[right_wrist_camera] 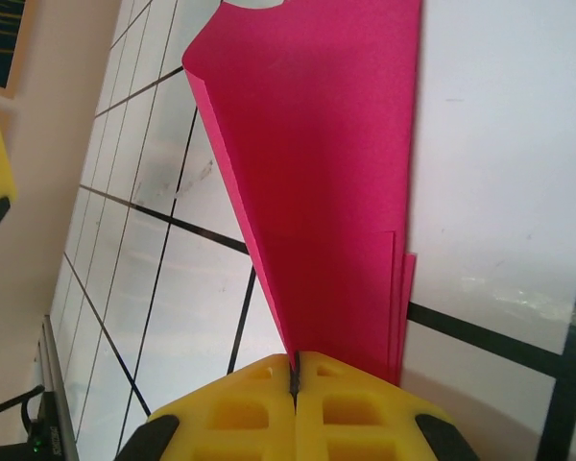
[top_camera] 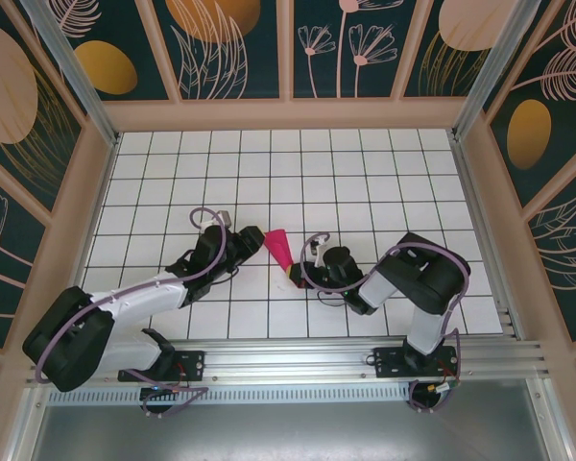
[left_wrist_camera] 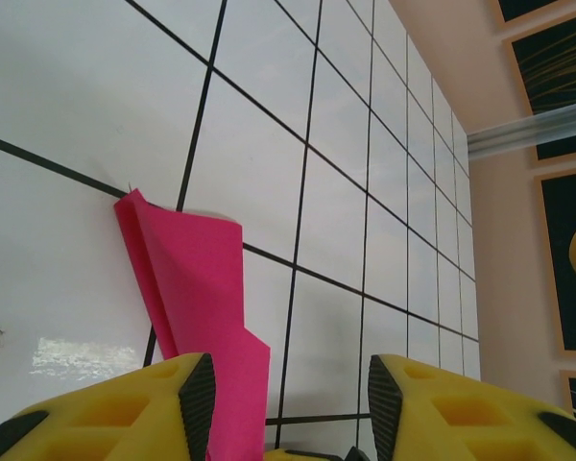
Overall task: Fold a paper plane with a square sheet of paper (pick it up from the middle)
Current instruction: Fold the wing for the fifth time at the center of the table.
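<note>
The magenta-pink sheet of paper is folded into a narrow, layered dart, the shape of a paper plane. My right gripper is shut on its narrow end, and the wider end fans away from the jaws. In the top view that gripper sits just right of and below the paper. My left gripper is at the paper's left side. In the left wrist view the dart runs down beside the left pad, inside the gap. The left gripper is open, its jaws well apart.
The white grid table stretches behind and to both sides of the arms. Peach walls with dark floral panels enclose it. An aluminium rail runs along the near edge by the arm bases.
</note>
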